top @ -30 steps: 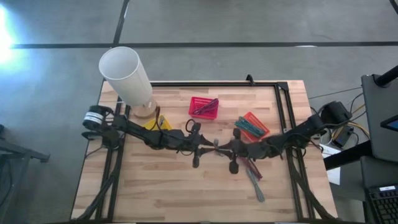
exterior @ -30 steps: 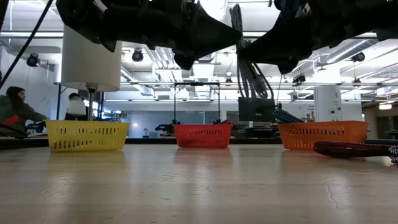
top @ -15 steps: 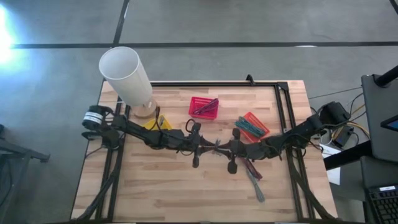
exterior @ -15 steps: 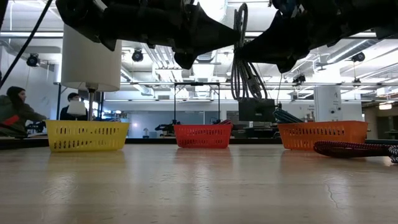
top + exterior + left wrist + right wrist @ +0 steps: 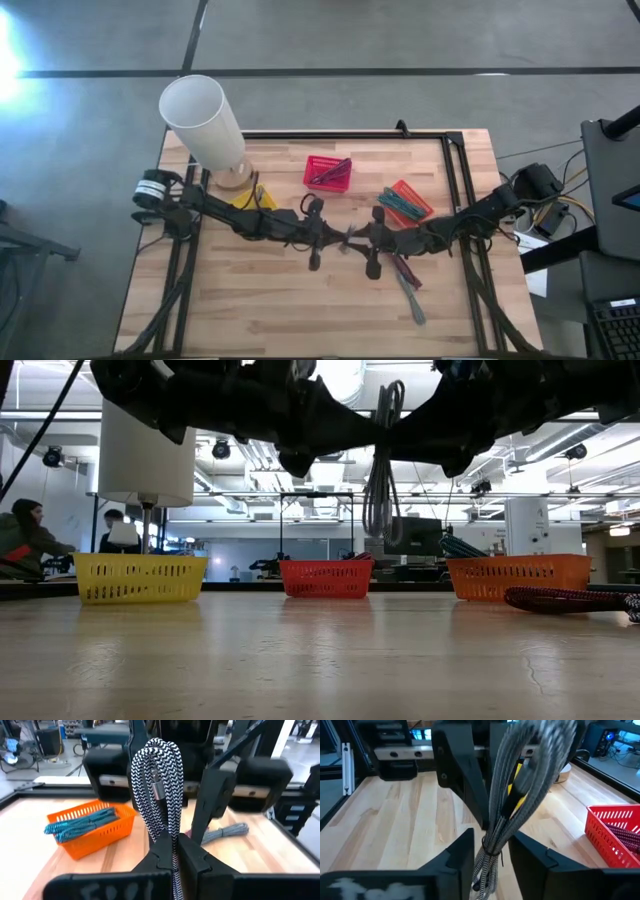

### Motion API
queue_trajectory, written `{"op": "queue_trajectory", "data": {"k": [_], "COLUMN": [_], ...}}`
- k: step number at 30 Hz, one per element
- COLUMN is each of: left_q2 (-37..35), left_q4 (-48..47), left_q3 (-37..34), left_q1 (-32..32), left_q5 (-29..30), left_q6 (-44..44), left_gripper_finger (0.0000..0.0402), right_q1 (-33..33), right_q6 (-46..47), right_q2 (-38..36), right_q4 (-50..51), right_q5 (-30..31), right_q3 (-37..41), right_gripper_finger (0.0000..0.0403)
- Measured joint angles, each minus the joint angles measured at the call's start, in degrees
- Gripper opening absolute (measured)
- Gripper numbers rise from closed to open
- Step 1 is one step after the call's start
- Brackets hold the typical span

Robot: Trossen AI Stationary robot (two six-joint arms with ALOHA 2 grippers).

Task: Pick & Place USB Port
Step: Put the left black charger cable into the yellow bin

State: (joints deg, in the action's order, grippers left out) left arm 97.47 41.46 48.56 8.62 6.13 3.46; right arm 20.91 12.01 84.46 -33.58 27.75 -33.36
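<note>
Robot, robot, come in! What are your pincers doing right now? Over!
Left pincer shut on striped cable, mid-table, in the air. Right pincer open around the same cable. Nothing in the way.

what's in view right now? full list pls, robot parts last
cable bundle: 1, black-and-white braided, in the air over table centre, pinched by the left gripper
red basket: 1, red, far centre of table, dark cables in it
orange basket: 1, orange, right of red basket, teal cables in it
yellow basket: 1, yellow, far left, beside the lamp base
lamp: 1, white shade, far left corner
loose cables: a few, red and grey, on the table on the right
table: 1, light wood
people: 2, background, left in low view
left gripper: shut on cable bundle, centre
right gripper: open around the bundle, facing the left one
</note>
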Motion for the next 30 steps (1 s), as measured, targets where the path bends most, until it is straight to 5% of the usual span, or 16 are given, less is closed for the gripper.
{"op": "queue_trajectory", "data": {"k": [12, 20, 24, 30], "left_q2": [-8.82, -25.45, -31.53, -35.96], "left_q4": [-24.27, -56.48, -71.57, -83.3], "left_q3": [-0.09, 1.72, 2.56, 1.47], "left_q1": [-0.04, -0.04, -0.32, -2.88], "left_q5": [2.42, 17.63, 25.14, 26.6], "left_q6": [3.56, 7.85, 17.1, 28.04], "left_gripper_finger": [0.0003, 0.0004, 0.0004, 0.0004], "right_q1": [0.13, 0.09, 0.09, 0.09], "right_q6": [0.96, 2.99, 2.99, 2.99], "right_q2": [-0.06, -0.08, -0.08, -0.06], "right_q4": [1.95, 3.17, 3.2, 3.26], "right_q5": [0.35, 0.35, 0.46, 0.5], "right_q3": [-0.07, -0.07, -0.07, -0.04], "right_gripper_finger": [0.0162, 0.0171, 0.0171, 0.0172]}}
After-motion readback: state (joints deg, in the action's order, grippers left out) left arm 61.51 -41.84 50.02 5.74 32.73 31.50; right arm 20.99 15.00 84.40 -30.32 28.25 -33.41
